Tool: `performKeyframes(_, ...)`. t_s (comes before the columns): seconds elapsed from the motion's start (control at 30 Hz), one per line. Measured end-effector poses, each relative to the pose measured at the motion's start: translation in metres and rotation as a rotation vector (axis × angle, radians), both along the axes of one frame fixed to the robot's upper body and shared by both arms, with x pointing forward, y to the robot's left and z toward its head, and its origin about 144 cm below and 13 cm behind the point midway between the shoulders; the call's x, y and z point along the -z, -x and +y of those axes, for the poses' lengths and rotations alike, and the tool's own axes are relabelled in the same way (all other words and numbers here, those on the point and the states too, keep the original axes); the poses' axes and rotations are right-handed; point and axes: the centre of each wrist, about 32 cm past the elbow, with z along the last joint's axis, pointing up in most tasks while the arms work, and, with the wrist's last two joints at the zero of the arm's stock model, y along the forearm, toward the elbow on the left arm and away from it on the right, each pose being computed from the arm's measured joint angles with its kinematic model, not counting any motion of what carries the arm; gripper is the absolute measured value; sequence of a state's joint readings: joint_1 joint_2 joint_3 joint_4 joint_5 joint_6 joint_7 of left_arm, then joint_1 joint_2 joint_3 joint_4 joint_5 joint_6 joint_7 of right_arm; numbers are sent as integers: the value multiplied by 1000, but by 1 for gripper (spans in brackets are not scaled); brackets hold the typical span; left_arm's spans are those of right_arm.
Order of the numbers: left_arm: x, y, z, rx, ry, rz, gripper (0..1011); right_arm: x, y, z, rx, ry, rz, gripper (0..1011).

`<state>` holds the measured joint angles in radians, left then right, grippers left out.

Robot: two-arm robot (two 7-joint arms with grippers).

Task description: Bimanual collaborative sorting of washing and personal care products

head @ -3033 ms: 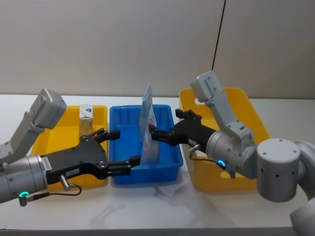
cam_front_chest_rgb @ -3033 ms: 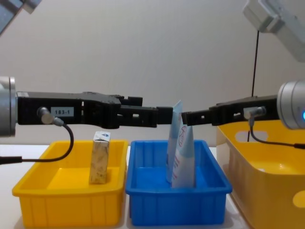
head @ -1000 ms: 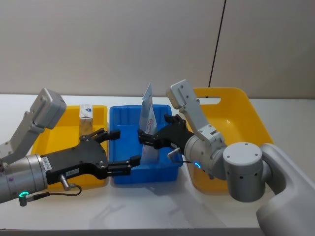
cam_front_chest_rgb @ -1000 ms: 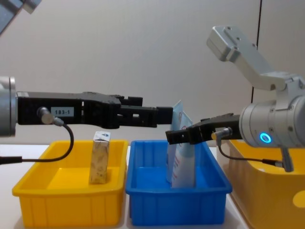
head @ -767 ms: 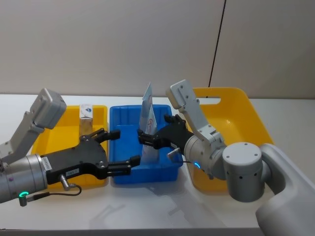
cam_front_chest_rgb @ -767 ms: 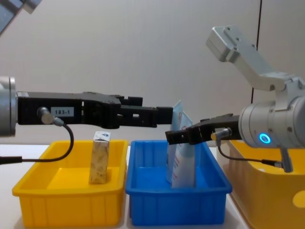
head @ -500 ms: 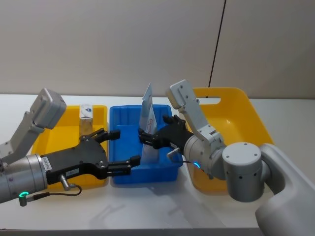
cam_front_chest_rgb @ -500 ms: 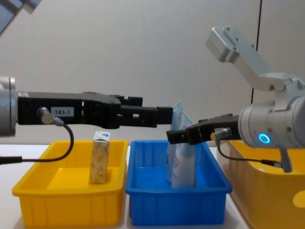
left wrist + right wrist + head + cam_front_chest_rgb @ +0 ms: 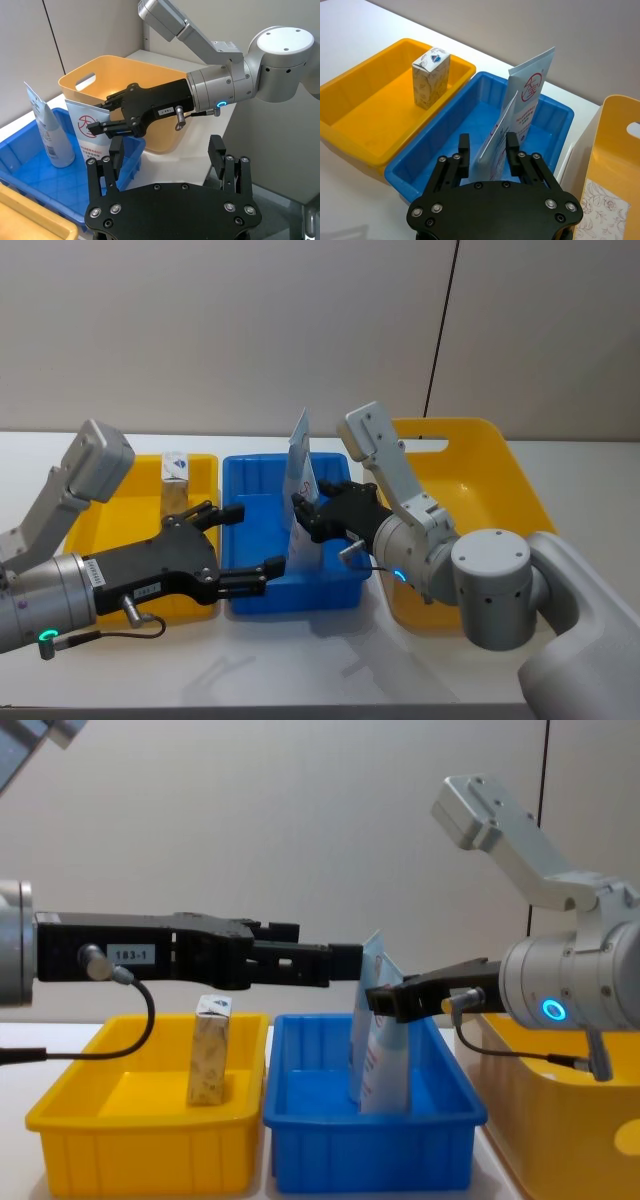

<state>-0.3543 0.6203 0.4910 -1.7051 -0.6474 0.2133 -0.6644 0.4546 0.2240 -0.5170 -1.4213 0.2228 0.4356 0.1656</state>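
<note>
Two light-blue tubes stand in the blue tray (image 9: 262, 592): the far tube (image 9: 298, 438) is tall, and the near tube (image 9: 305, 548) leans against it. My right gripper (image 9: 303, 518) is closing, and its fingers straddle the upper edge of the near tube (image 9: 496, 131) with a gap on each side. In the chest view the right gripper (image 9: 382, 1001) sits at the tubes' tops. A speckled carton (image 9: 176, 480) stands upright in the left yellow tray (image 9: 100, 525). My left gripper (image 9: 255, 540) hovers open above the blue tray's front left corner, holding nothing.
A large yellow bin (image 9: 505, 480) with a handle cutout stands right of the blue tray. The three containers sit side by side on a white table (image 9: 300, 670), with free surface in front of them. A wall stands close behind.
My right gripper moved slightly down and across at the near tube, then began to close. The left arm, tubes and carton have not moved.
</note>
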Motion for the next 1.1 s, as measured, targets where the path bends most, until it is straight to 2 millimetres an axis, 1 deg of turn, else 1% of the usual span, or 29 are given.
performKeyframes(0.03,0,0,0,0,0,0,1002,0,0,0,0,0,0,434)
performKeyframes(0.07,0,0,0,0,0,0,1002,0,0,0,0,0,0,388)
performKeyframes(0.1,0,0,0,0,0,0,1002,0,0,0,0,0,0,388)
performKeyframes(0.13,0,0,0,0,0,0,1002,0,0,0,0,0,0,325)
performKeyframes(0.17,0,0,0,0,0,0,1002,0,0,0,0,0,0,313)
performKeyframes(0.2,0,0,0,0,0,0,1002,0,0,0,0,0,0,246)
performKeyframes(0.23,0,0,0,0,0,0,1002,0,0,0,0,0,0,230)
performKeyframes(0.3,0,0,0,0,0,0,1002,0,0,0,0,0,0,148)
performKeyframes(0.43,0,0,0,0,0,0,1002,0,0,0,0,0,0,52)
performKeyframes(0.53,0,0,0,0,0,0,1002,0,0,0,0,0,0,5)
performKeyframes(1.1,0,0,0,0,0,0,1002,0,0,-1,-2,-9,-10,0)
